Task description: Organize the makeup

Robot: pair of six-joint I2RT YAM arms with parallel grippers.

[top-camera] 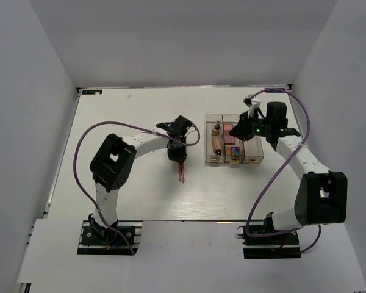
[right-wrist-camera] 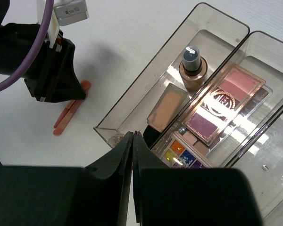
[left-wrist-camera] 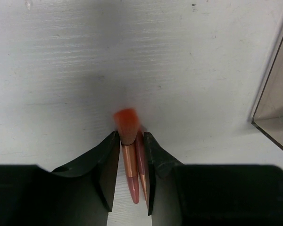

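My left gripper [top-camera: 178, 157] is part open round two thin pink sticks [left-wrist-camera: 132, 160] that lie side by side on the white table. Their tips point toward the near edge [top-camera: 182, 172]. They also show in the right wrist view [right-wrist-camera: 68, 115], beside the left gripper [right-wrist-camera: 78, 94]. My right gripper [right-wrist-camera: 132, 134] is shut and empty, hovering over the clear three-compartment box [right-wrist-camera: 132, 96]. The box's left compartment holds a small tan bottle [right-wrist-camera: 192, 70] and a beige tube [right-wrist-camera: 167, 106]. The middle compartment holds a pink-purple palette [right-wrist-camera: 226, 101] and a colourful palette [right-wrist-camera: 184, 153].
The box [top-camera: 252, 160] stands right of centre on the table, and its right compartment looks bare. Its corner shows at the right edge of the left wrist view [left-wrist-camera: 273, 122]. Grey walls enclose the table on three sides.
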